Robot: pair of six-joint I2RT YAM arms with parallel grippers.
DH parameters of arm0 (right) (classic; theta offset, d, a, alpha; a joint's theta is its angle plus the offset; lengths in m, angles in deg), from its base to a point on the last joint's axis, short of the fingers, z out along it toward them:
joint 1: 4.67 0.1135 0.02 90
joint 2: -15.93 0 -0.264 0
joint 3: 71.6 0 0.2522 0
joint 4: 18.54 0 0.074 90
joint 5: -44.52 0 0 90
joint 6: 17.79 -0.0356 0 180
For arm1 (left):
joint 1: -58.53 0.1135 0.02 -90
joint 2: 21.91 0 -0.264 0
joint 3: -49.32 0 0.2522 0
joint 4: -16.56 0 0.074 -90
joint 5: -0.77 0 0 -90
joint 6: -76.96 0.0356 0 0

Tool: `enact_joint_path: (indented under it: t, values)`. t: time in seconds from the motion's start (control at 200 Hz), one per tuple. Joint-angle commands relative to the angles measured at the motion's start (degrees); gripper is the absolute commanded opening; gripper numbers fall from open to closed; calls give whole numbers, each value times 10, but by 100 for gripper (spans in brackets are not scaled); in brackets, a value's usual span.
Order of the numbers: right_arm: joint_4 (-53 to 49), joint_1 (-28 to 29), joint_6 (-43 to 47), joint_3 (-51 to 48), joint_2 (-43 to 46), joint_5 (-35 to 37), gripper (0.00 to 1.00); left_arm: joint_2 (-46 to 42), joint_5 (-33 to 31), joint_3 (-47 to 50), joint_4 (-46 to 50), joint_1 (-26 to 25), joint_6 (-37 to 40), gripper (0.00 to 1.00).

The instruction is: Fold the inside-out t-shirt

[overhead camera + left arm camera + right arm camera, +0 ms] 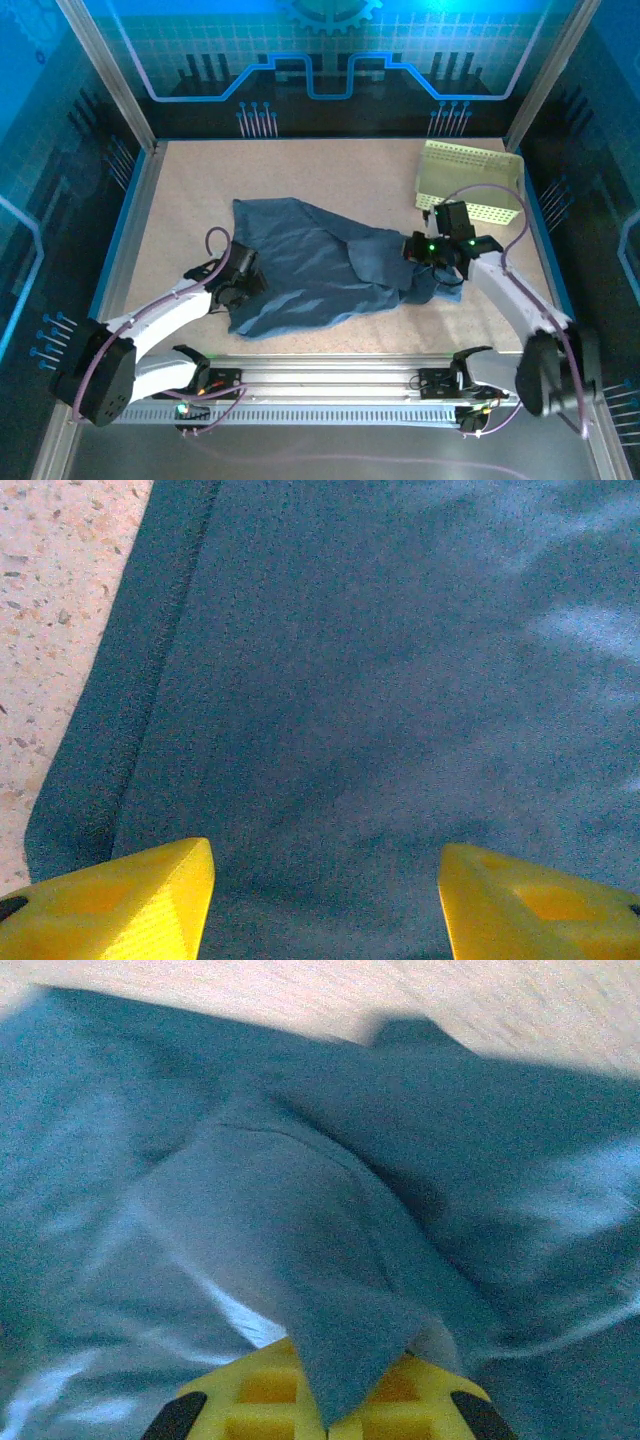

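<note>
The inside-out t-shirt (310,270) lies spread and wrinkled across the middle of the table, dark slate-blue. My left gripper (238,277) rests at its left edge. In the left wrist view my left gripper (325,900) stands open, its yellow fingers (130,905) wide apart over flat t-shirt fabric (380,680) with a hemmed edge at the left. My right gripper (428,252) is at the shirt's right side. In the right wrist view my right gripper (335,1415) is shut on a pointed fold of the t-shirt (320,1260), which drapes over the yellow jaws.
A pale yellow-green perforated basket (470,180) stands at the back right, just behind the right gripper. Bare speckled tabletop (320,170) lies behind the shirt. A metal rail (330,385) runs along the near edge between the arm bases.
</note>
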Motion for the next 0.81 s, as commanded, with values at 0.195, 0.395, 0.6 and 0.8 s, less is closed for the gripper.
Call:
enact_joint_path:
  t: [0.195,0.395,0.6,0.8]
  values:
    - [13,-55,3,-16,-52,37,51,-10,-18,-21,20,5,24,63]
    - [-34,-12,6,-43,47,45,41,-12,-31,-20,22,7,28,65]
    - [-53,64,-43,-84,78,82,33,-2,-29,-18,17,11,23,65]
    - [-30,79,-73,-111,59,94,33,-1,-24,-17,17,12,22,65]
